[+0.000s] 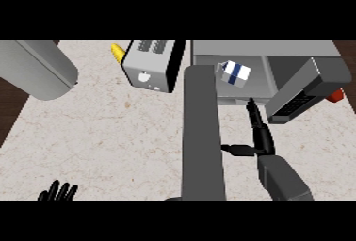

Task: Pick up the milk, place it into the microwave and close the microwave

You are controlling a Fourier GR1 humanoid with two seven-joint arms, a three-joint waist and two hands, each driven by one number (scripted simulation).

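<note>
The milk [235, 73] already sits inside the microwave [236, 61] at the far edge of the surface [104, 136], a small white carton with a blue stripe, tilted on the oven floor. So the placing looks done, and what is left is the door [306, 92], which stands swung out toward me from the left of the cavity, a long grey slab seen edge-on.

My right hand [256, 127] holds nothing. Its fingers are stretched straight toward the oven, thumb out to the side, just short of the opening and near the keypad panel's lower edge. I judge that a flat hand has to get round to the door's left side to sweep it closed.

My left hand [58, 192] rests at the near left corner, fingers spread and up. A toaster [149, 66] stands left of the microwave.
</note>
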